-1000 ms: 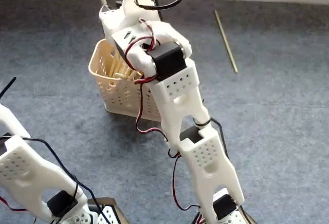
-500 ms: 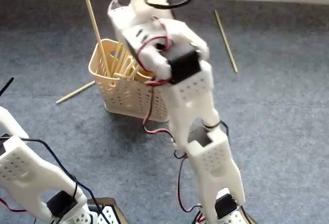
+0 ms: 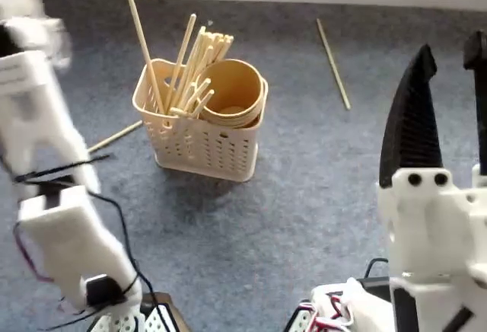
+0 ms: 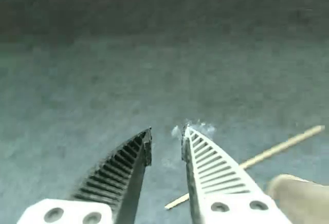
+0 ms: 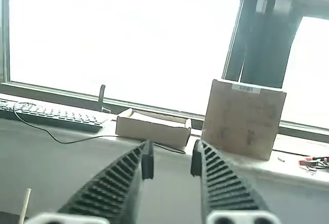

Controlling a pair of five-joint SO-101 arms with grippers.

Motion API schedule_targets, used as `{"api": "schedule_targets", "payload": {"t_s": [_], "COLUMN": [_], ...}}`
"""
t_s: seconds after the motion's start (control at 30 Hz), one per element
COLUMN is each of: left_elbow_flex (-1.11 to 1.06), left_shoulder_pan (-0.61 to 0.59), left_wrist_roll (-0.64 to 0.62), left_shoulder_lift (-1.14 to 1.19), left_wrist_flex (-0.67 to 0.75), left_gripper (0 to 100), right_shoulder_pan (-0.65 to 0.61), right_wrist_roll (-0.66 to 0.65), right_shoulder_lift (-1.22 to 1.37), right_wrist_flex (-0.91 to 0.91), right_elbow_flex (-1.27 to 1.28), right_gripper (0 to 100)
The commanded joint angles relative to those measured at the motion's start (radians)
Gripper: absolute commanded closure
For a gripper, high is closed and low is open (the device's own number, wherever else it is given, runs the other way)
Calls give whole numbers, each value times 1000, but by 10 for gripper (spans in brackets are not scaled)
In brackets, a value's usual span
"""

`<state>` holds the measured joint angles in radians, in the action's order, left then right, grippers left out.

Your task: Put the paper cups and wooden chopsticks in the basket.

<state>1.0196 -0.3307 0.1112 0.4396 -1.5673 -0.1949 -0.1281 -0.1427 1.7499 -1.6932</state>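
Cups (image 3: 236, 88) and chopsticks (image 3: 192, 62) stand in the basket (image 3: 199, 149); stray chopstick (image 3: 334, 62) lies right.

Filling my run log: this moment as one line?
basket: paper cups, chopsticks inside | two loose chopsticks on carpet | left gripper open | right gripper open

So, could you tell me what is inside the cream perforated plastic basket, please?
A tan paper cup and a bundle of wooden chopsticks leaning beside it; the basket wall hides their lower parts.
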Motion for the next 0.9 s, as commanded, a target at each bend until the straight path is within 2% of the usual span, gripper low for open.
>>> {"api": "schedule_targets", "payload": {"t_s": [0.0,0.17,0.33,0.4,0.57,0.63,0.7,0.77,0.87], "left_elbow_flex": [151,257,374,404,400,335,242,139,22], "left_shoulder_pan": [251,325,291,249,22,-64,-119,-150,-191], "left_wrist_roll": [-12,-14,-14,-14,-14,-5,68,140,181], "left_shoulder_lift": [-67,-65,-117,-151,-185,-151,-108,-70,-31], "left_wrist_flex": [-26,-164,-184,-184,-184,-184,-186,-186,-183], "left_gripper": [867,867,867,867,867,867,866,859,826], "right_shoulder_pan": [81,246,285,285,303,306,306,295,236], "right_wrist_roll": [-12,-12,-12,-12,-12,-12,-21,-80,-127], "right_shoulder_lift": [27,110,308,415,688,783,868,937,1032], "right_wrist_flex": [13,10,-35,-81,-277,-397,-469,-489,-504], "right_elbow_flex": [-16,133,306,363,377,366,363,360,358], "right_gripper": [868,868,868,868,868,868,865,865,865]}}
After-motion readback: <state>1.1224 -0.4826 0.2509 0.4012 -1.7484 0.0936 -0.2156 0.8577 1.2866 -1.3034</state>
